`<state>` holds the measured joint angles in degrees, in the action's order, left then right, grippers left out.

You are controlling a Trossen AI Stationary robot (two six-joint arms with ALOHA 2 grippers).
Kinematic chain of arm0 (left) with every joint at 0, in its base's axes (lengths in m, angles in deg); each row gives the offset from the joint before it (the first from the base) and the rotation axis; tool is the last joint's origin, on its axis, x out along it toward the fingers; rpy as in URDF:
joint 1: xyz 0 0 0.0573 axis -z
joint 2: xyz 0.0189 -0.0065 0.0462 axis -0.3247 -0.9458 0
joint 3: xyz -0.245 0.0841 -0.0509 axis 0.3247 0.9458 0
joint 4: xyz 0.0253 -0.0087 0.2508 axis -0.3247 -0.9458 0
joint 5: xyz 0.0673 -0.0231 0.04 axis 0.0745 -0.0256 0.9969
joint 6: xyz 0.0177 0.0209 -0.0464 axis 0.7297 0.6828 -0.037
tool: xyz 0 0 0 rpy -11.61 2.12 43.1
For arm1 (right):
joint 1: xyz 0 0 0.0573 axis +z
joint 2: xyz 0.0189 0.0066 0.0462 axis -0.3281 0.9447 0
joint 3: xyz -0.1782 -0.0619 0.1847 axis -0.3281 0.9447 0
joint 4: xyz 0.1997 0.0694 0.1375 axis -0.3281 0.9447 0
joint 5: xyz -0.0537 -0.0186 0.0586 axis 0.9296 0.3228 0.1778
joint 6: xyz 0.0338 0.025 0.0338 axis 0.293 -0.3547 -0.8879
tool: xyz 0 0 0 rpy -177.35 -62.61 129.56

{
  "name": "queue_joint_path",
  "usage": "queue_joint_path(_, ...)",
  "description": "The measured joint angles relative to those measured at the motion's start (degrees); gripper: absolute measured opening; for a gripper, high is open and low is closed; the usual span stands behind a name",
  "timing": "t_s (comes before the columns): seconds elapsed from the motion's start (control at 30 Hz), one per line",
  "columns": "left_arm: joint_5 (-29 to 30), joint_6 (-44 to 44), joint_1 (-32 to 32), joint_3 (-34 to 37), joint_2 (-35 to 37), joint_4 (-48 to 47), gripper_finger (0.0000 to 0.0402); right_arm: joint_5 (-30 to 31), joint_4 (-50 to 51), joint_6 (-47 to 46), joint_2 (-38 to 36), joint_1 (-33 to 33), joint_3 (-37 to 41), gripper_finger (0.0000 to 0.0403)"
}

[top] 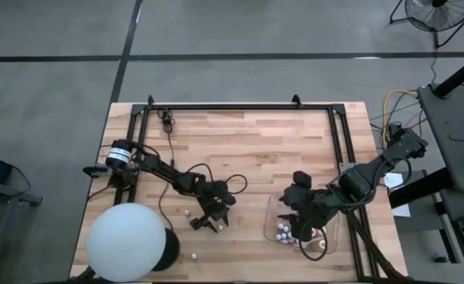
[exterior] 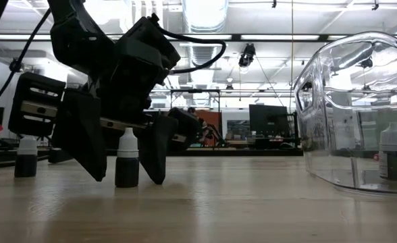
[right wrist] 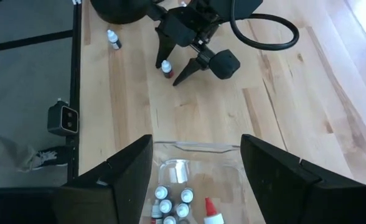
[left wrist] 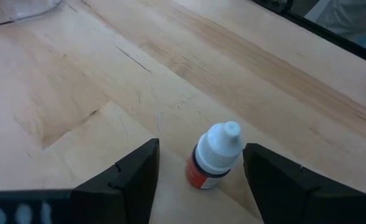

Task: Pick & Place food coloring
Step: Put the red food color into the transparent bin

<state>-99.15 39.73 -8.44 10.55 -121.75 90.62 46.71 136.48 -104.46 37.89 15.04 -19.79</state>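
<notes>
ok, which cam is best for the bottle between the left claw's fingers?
Left wrist view: the white-capped bottle stands upright, close up, between the open left claw. The low view shows its silhouette, the right wrist view shows it small, and the high view barely shows it.

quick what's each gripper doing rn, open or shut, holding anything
Left gripper: open, straddling a white-capped bottle, not gripping it.
Right gripper: open, empty, above the clear tray.

Readable text: none in any view.
Bottle [left wrist: 213, 158] label: red band, no lettering legible.
Left tool [left wrist: 201, 186] housing: pale marks at the edge, too blurred to read.
Counter [top: 256, 150]: no markings.
</notes>
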Motion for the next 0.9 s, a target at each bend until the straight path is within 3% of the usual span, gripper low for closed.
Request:
queue_joint_path(0.23,-0.02,0.78,0.06,0.01,-0.01,0.25,0.0197,0.00,0.66,0.00,0.00,0.02,0.00,0.0233)
queue_joint_path(0.73,0.01,0.15,0.08,0.00,-0.03,0.40,0.0086,1.81,1.03,-0.21,0.00,0.02,0.00,0.0233)
queue_joint_path(0.9,0.94,-7.99,0.08,-1.45,0.42,-1.04,0.0048,1.97,0.81,-4.77,0.00,-0.05,0.00,0.0231)
